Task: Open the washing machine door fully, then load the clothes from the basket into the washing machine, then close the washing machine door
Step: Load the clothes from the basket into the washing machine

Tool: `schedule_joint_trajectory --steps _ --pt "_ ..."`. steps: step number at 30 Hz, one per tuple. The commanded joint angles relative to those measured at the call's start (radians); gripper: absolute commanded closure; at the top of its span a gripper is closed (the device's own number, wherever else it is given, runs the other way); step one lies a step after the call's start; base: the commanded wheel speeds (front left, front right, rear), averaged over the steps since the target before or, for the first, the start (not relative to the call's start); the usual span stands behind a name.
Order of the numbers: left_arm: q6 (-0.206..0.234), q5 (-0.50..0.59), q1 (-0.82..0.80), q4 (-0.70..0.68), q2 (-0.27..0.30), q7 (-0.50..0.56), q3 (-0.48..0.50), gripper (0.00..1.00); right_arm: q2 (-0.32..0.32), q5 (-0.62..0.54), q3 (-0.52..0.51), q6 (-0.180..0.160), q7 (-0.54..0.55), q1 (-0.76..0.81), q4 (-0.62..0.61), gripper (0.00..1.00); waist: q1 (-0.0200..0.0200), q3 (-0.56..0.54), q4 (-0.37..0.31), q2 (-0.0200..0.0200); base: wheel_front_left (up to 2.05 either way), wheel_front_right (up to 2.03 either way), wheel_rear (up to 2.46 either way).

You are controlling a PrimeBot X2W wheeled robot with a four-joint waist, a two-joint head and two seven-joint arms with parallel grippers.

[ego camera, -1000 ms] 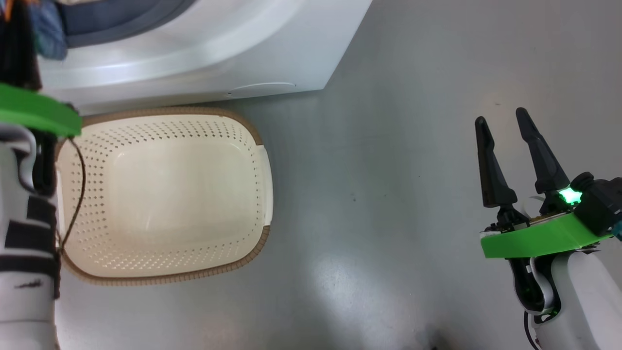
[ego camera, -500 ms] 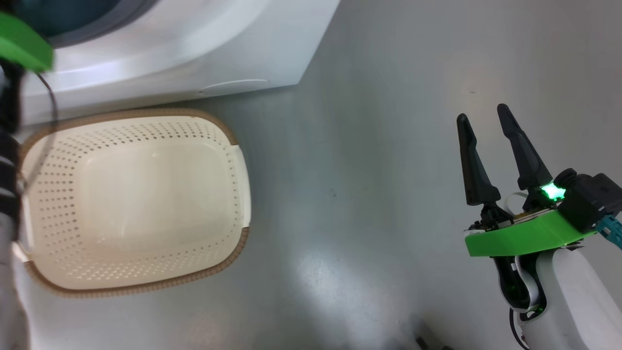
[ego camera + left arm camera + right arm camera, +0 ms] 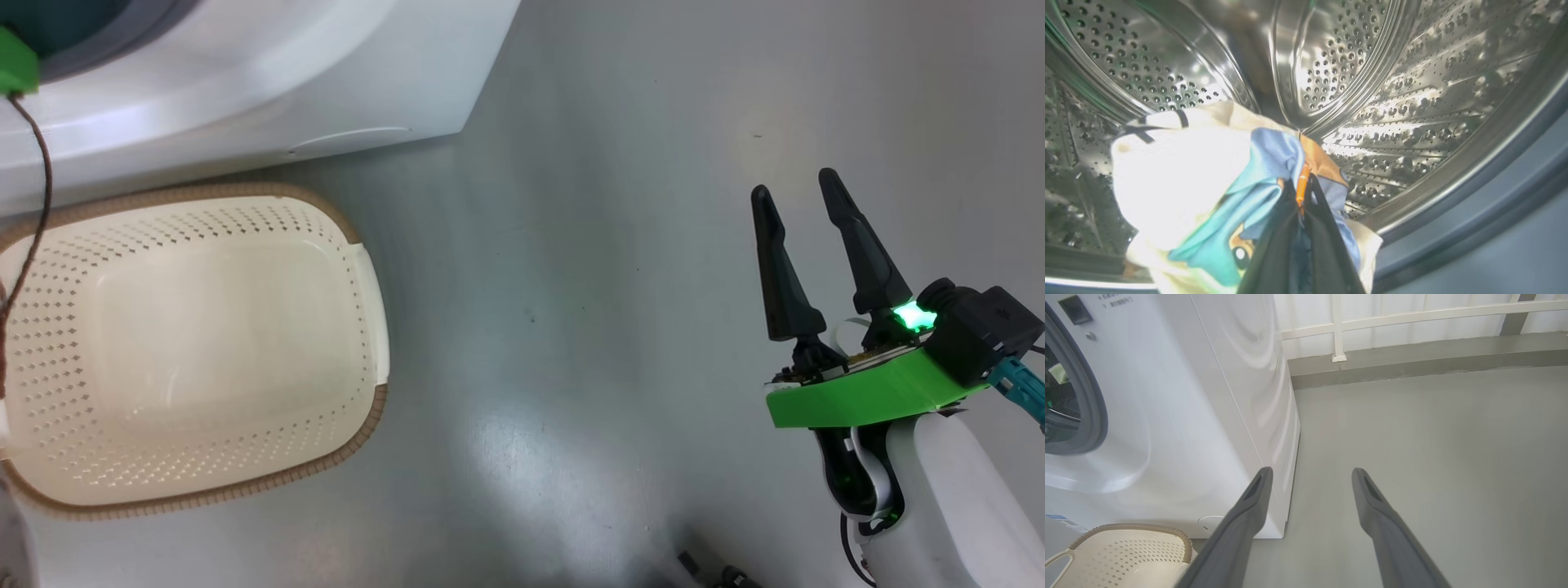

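In the left wrist view my left gripper (image 3: 1303,192) is shut on the clothes (image 3: 1208,192), a cream and light blue bundle with orange prints, held inside the perforated steel drum (image 3: 1372,81) of the washing machine (image 3: 269,90). The cream basket (image 3: 188,351) with a brown rim stands on the floor in front of the machine, nothing in it. My right gripper (image 3: 796,192) hangs open over bare floor to the right of the basket and holds nothing. The washing machine door is out of view.
Grey floor (image 3: 588,327) spreads between the basket and my right arm. In the right wrist view the machine's white side (image 3: 1229,396) stands left, and a white railing (image 3: 1412,318) on a low grey kerb runs along the back.
The head camera has turned, so basket and machine slid left in its picture. My left arm's green wrist plate has moved up toward the drum opening. The right gripper stays open.
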Motion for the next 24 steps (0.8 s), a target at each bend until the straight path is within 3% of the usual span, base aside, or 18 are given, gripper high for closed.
schedule_joint_trajectory --steps 1,3,4,7,8,9,15,24 --pt "-0.004 0.006 0.004 -0.005 0.045 -0.005 0.006 1.0 -0.001 0.006 0.018 0.004 -0.008 0.013 -0.02 0.0 -0.0001 0.0 0.0 0.0 0.0 0.0 0.0" --pt "-0.005 0.007 -0.007 0.016 0.044 -0.005 0.002 0.99 0.0 0.006 0.017 0.004 -0.008 0.01 -0.02 0.0 -0.0001 0.0 0.001 0.0 0.0 0.0 0.0" --pt "-0.005 0.005 -0.012 0.027 0.043 -0.005 0.001 0.88 0.0 0.006 0.016 0.004 -0.008 0.01 -0.021 0.0 -0.0001 -0.001 0.003 0.0 0.0 0.0 0.0" --pt "-0.006 0.005 -0.024 0.068 0.04 -0.005 -0.012 0.45 0.001 0.006 0.014 0.004 -0.008 0.011 -0.019 0.0 -0.0001 -0.009 0.008 0.0 0.0 0.0 0.0" --pt "-0.006 0.003 -0.028 0.085 0.037 -0.005 -0.016 0.04 0.001 0.005 0.014 0.004 -0.008 0.012 -0.018 0.0 -0.0001 -0.012 0.01 0.0 0.0 0.0 0.0" --pt "-0.006 0.0 -0.032 0.098 0.035 -0.005 -0.022 0.0 0.001 0.005 0.014 0.004 -0.008 0.012 -0.017 0.0 -0.0001 -0.015 0.012 0.0 0.0 0.0 0.0" --pt "-0.007 -0.037 -0.033 0.106 0.026 -0.005 -0.042 0.0 -0.003 0.005 0.012 0.004 -0.008 0.01 -0.014 0.0 -0.0001 -0.035 0.026 0.0 0.0 0.0 0.0" --pt "-0.007 -0.117 0.052 0.014 0.011 -0.005 -0.049 0.0 -0.013 0.006 0.007 0.004 -0.008 0.019 -0.007 0.0 -0.0001 -0.097 0.054 0.0 0.0 0.0 0.0"
